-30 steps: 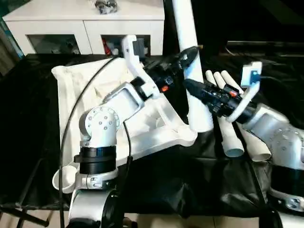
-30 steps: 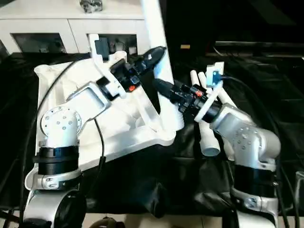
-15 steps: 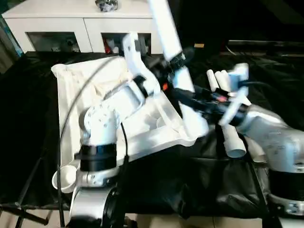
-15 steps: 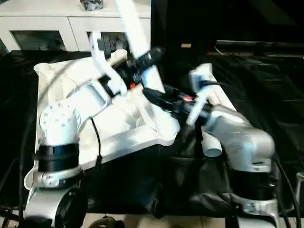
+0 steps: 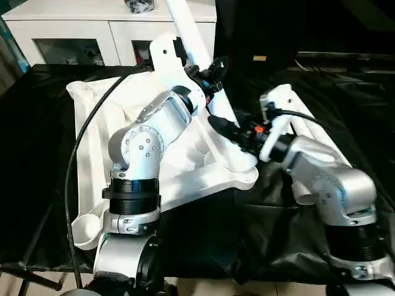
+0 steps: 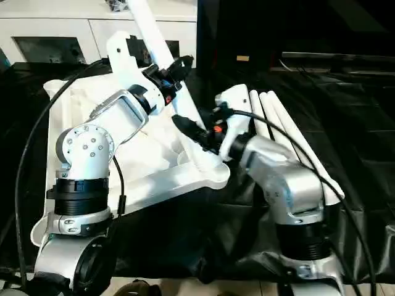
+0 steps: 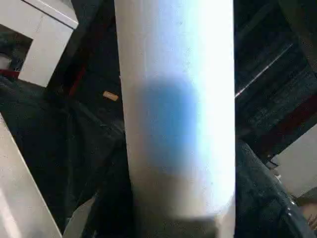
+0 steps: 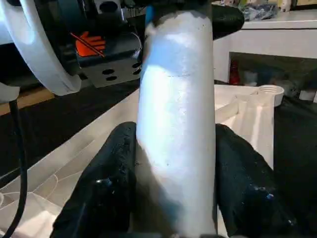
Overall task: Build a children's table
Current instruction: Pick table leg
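The white tabletop (image 5: 133, 132) lies upside down on the black-draped counter (image 5: 37, 154), ribbed underside up, with round sockets showing at its corners. One socket (image 5: 86, 229) sits at the corner nearest the robot, beside the left arm's base.

A long white tapered leg (image 5: 200, 74) rises at a slant from the tabletop's corner on the robot's right, its foot down at that corner and its upper end leaning away toward the white cabinet (image 5: 92, 31). Both grippers have hold of this leg. The left gripper (image 5: 208, 69) grips it higher up, its black fingers partly closed around the tube; in the left wrist view the leg (image 7: 176, 114) stands directly in front of the camera. The right gripper (image 5: 231, 128) grips it lower down, close to the tabletop's corner. In the right wrist view its two black fingers (image 8: 106, 188) press against both sides of the tube, about half closed to the tube's width, with the left gripper's body and an orange mark just beyond.

To the right of the tabletop, three more white legs (image 6: 278, 123) lie side by side on the black cloth, touching or nearly touching one another, partly behind the right arm's silver forearm.

Beyond the tabletop stands the white cabinet, with a small dark item on its top that is too unclear to name.
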{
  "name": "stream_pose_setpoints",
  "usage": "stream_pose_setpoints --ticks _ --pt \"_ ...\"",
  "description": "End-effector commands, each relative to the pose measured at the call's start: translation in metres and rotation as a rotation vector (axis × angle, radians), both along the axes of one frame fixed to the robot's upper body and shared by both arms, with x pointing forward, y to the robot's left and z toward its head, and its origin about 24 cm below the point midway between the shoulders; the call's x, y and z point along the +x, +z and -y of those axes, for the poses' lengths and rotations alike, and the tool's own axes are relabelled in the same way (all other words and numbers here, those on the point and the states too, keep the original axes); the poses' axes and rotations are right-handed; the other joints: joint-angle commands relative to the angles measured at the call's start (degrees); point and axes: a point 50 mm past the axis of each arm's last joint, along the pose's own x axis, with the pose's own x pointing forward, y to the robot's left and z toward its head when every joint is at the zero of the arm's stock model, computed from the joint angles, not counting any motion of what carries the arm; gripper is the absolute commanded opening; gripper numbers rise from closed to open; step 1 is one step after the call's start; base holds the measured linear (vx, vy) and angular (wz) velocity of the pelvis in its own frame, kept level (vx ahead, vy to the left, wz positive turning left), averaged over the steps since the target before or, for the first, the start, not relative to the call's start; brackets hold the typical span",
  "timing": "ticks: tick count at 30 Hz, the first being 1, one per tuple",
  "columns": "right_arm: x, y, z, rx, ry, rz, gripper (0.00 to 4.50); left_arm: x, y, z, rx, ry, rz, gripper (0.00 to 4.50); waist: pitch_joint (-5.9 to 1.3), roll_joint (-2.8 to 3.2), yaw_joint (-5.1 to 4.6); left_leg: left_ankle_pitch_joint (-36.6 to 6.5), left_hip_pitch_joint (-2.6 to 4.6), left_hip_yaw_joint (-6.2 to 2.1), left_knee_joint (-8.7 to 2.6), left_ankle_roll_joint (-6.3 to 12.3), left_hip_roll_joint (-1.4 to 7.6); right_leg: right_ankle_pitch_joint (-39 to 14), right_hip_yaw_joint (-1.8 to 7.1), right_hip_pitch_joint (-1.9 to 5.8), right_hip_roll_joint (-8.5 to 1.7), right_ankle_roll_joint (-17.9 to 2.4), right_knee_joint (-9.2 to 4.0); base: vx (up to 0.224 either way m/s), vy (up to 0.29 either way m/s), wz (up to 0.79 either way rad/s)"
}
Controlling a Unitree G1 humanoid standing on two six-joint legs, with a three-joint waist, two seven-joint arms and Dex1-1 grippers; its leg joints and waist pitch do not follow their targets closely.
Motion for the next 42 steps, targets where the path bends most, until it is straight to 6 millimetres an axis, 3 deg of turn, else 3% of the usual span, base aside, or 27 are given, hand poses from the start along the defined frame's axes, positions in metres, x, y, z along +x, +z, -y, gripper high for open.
stream_pose_setpoints --ticks 1,2,5,8,11,12,18,25,29,36,42 --pt "0.0 0.019 0.001 0.024 -0.009 0.099 1.85 -0.001 -0.001 0.011 -0.045 0.03 -0.037 1.88 -4.33 -0.83 0.02 -4.91 1.33 -2.2 -3.72 2.73 4.71 -3.88 2.8 2.72 -5.26 -13.25 -4.13 0.0 0.0 0.0" --pt "0.0 0.019 0.001 0.032 0.005 0.092 1.85 -0.002 0.0 0.011 -0.038 0.019 -0.025 1.88 -4.35 -0.95 -0.02 -4.67 1.32 -2.16 -3.67 2.83 4.7 -3.42 2.83 2.73 -5.23 -13.24 -4.1 0.0 0.0 0.0" --pt "-0.002 0.019 0.005 0.068 0.048 0.061 2.55 -0.006 0.003 0.013 0.038 -0.042 0.054 1.87 -4.37 -0.75 0.13 -4.63 1.33 -2.17 -3.63 3.2 4.78 -3.26 2.86 2.74 -5.3 -13.2 -4.11 0.0 0.0 0.0" --pt "-0.003 0.015 0.014 0.041 0.125 0.023 2.63 -0.011 0.007 0.014 0.057 -0.135 0.123 1.86 -4.36 -0.95 0.26 -4.28 1.32 -2.11 -3.55 3.76 4.75 -2.56 2.86 2.92 -5.31 -13.2 -4.09 0.0 0.0 0.0" --pt "-0.005 0.014 0.021 0.019 0.175 0.0 2.99 -0.015 0.011 0.015 0.085 -0.22 0.189 1.85 -4.33 -0.89 0.31 -4.36 1.31 -2.16 -3.52 3.96 4.64 -3.43 2.8 2.92 -5.32 -13.24 -4.09 0.0 0.0 0.0" --pt "-0.008 0.014 0.025 0.003 0.233 -0.022 3.03 -0.018 0.013 0.015 0.103 -0.282 0.227 1.85 -4.38 -1.16 0.4 -4.3 1.31 -2.16 -3.51 4.13 4.68 -3.62 2.81 3.11 -5.39 -13.24 -3.94 0.0 0.0 0.0" --pt "-0.023 0.012 0.038 -0.076 0.455 -0.115 3.07 -0.029 0.018 0.017 0.176 -0.493 0.332 1.85 -4.28 -0.95 0.39 -4.11 1.34 -2.06 -3.33 4.41 4.82 -3.65 2.75 2.91 -5.35 -14.31 -3.84 0.0 0.0 0.0" --pt "-0.024 0.008 0.044 -0.125 0.496 -0.155 3.07 -0.031 0.028 0.017 0.125 -0.555 0.371 1.85 -4.26 -0.99 0.3 -5.72 1.42 -2.05 -3.25 3.4 4.76 -6.11 2.73 2.97 -5.42 -15.16 -4.06 0.0 0.0 0.0" --pt "-0.023 0.007 0.046 -0.133 0.507 -0.175 3.07 -0.035 0.032 0.017 0.085 -0.597 0.397 1.84 -4.3 -1.21 0.28 -5.18 1.35 -2.05 -3.2 3.74 4.78 -5.34 2.71 2.98 -5.43 -15.56 -3.93 0.0 0.0 0.0" --pt "-0.023 0.002 0.049 -0.122 0.538 -0.218 3.07 -0.047 0.028 0.02 0.105 -0.703 0.443 1.84 -4.32 -1.28 0.34 -4.39 1.39 -2.0 -3.11 4.44 4.84 -5.64 2.76 2.85 -5.43 -15.24 -3.94 0.0 0.0 0.0" --pt "-0.025 0.007 0.049 -0.111 0.571 -0.207 3.07 -0.046 0.024 0.021 0.145 -0.717 0.429 1.84 -4.31 -1.27 0.33 -5.02 1.42 -2.04 -3.15 4.02 4.87 -6.31 2.74 2.88 -5.38 -15.05 -3.93 0.0 0.0 0.0"
